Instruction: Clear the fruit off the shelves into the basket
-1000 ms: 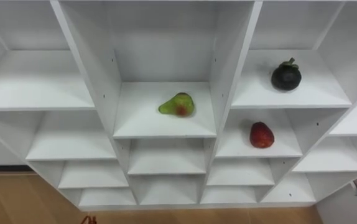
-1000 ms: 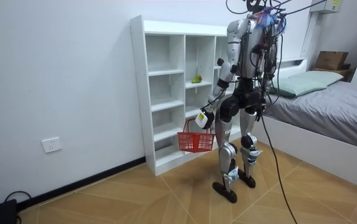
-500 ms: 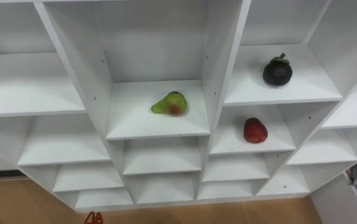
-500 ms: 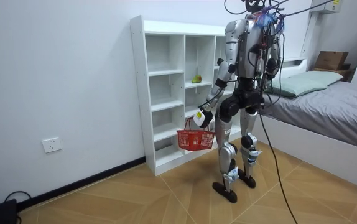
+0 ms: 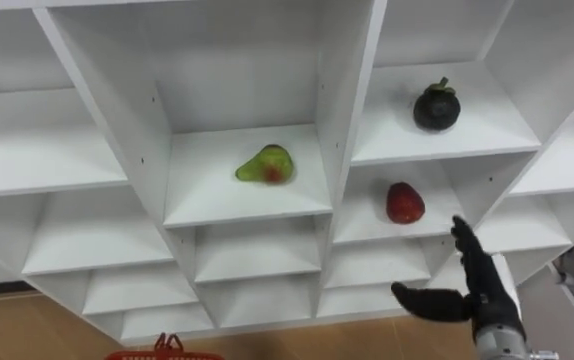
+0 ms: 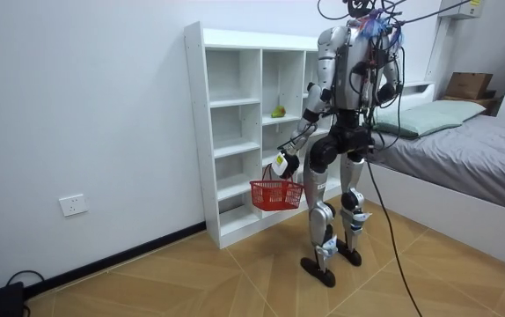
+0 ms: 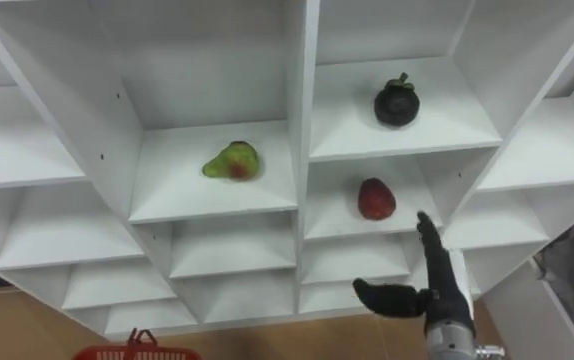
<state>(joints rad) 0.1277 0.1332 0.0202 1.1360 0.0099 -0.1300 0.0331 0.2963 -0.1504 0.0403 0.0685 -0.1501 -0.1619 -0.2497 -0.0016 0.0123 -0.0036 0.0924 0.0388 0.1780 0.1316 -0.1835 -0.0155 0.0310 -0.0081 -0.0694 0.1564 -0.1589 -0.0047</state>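
The robot stands just before the white closet [image 5: 347,100], facing its compartments. A green and red fruit [image 5: 265,165] lies in the middle column, near the centre of its shelf. In the column to the right a dark round fruit [image 5: 436,106] with a small stalk sits on the upper shelf, and a red fruit [image 5: 404,203] sits on the shelf directly under it, close to the front edge. The right hand [image 5: 482,295] is raised below and to the right of the red fruit, apart from it, with fingers straight and the thumb spread to the side; its wrist is cut off by the lower edge. A red basket [image 6: 276,194] hangs from the left hand [image 6: 285,164], which is closed round the handle. In the eye views I can see only the basket's rim and handle, at the bottom edge.
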